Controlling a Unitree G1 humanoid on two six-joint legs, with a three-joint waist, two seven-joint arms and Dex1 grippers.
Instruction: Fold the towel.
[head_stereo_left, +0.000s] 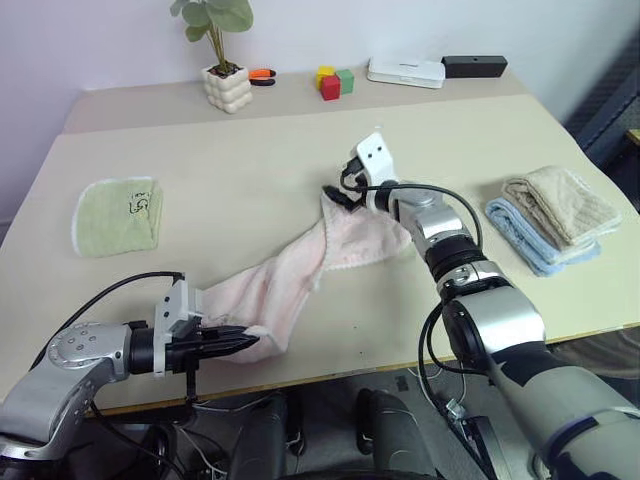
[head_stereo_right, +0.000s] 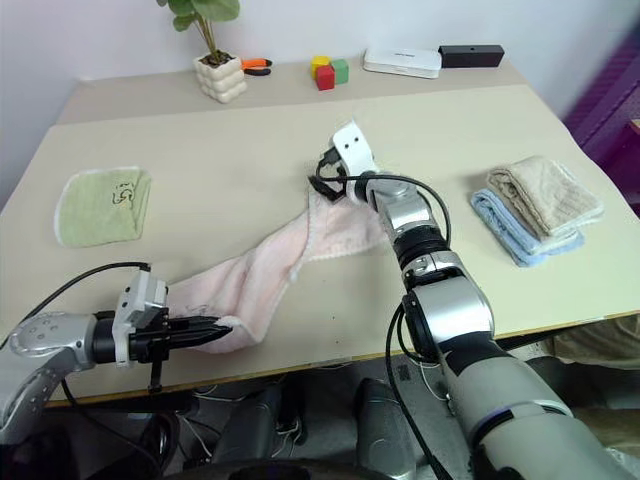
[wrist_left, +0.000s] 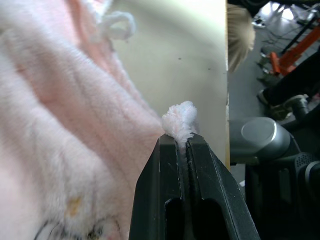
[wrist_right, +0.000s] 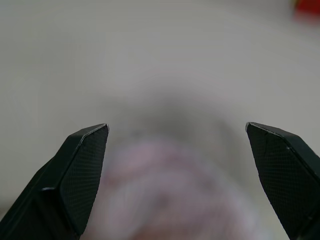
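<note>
Pink terry, your towel (head_stereo_left: 290, 275), lies bunched in a long rope across the middle of the table (head_stereo_left: 250, 170), running from near the front edge up toward the centre. Your left gripper (head_stereo_left: 245, 342) sits at the front edge with its fingers pressed together on the near end of the towel; the left wrist view shows a tuft of pile squeezed between the tips. Your right gripper (head_stereo_left: 335, 195) is at the far end of the towel, near the table's centre, its fingers (wrist_right: 82, 172) spread wide with pink cloth blurred between them and no grip that you can see. You have a green cloth (head_stereo_left: 118, 215) lying flat near the left edge, and a beige towel (head_stereo_left: 560, 205) stacked on a blue one (head_stereo_left: 520, 235) near the right edge. Along the back edge stand a potted plant (head_stereo_left: 222, 60), coloured blocks (head_stereo_left: 334, 81), a white box (head_stereo_left: 405, 72) and a black box (head_stereo_left: 473, 66)
</note>
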